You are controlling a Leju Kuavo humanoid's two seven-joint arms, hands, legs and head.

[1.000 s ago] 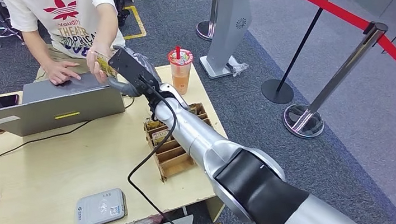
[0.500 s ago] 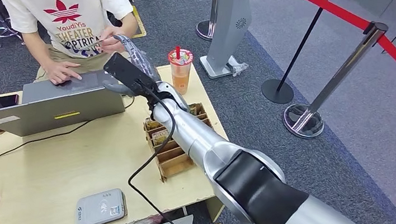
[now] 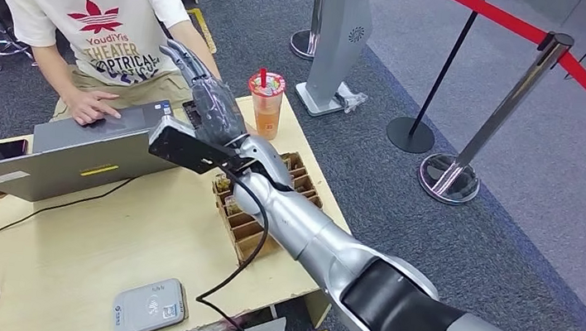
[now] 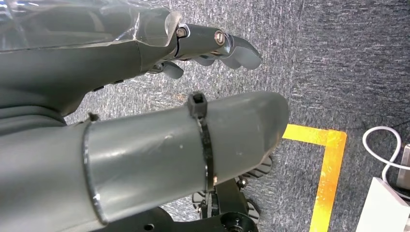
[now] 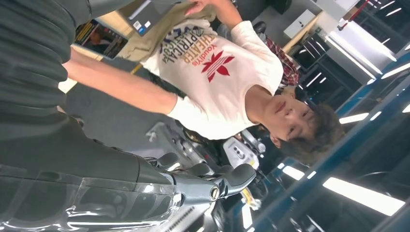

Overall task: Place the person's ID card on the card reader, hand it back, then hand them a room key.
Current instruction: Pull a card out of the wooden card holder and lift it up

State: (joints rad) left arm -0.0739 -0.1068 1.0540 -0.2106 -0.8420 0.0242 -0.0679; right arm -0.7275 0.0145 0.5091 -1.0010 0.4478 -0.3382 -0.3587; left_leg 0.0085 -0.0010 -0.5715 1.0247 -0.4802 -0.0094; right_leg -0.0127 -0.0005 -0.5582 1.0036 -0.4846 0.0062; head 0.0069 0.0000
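My right hand [image 3: 212, 105] hovers over the far side of the wooden table [image 3: 97, 243], fingers stretched toward the person in a white T-shirt [image 3: 92, 1], holding nothing. In the right wrist view that hand [image 5: 145, 188] is empty too, fingers pointing past the person [image 5: 212, 63]. The grey card reader [image 3: 148, 307] lies bare at the table's near edge. A wooden organizer [image 3: 260, 216] with cards in its slots sits under my right forearm. My left hand [image 4: 145, 96] hangs over carpet, thumb and fingers apart, empty.
A grey laptop [image 3: 83, 154] stands at the left with the person's hand [image 3: 97, 101] on it. An orange drink cup [image 3: 266, 104] stands just right of my right hand. Cables cross the table. Stanchions with red belt [image 3: 485, 129] stand on the carpet at right.
A second ago my right hand held out a yellowish card and the person took hold of it. The person then drew it to their chest. My hand now stands empty, raised with fingers stretched.
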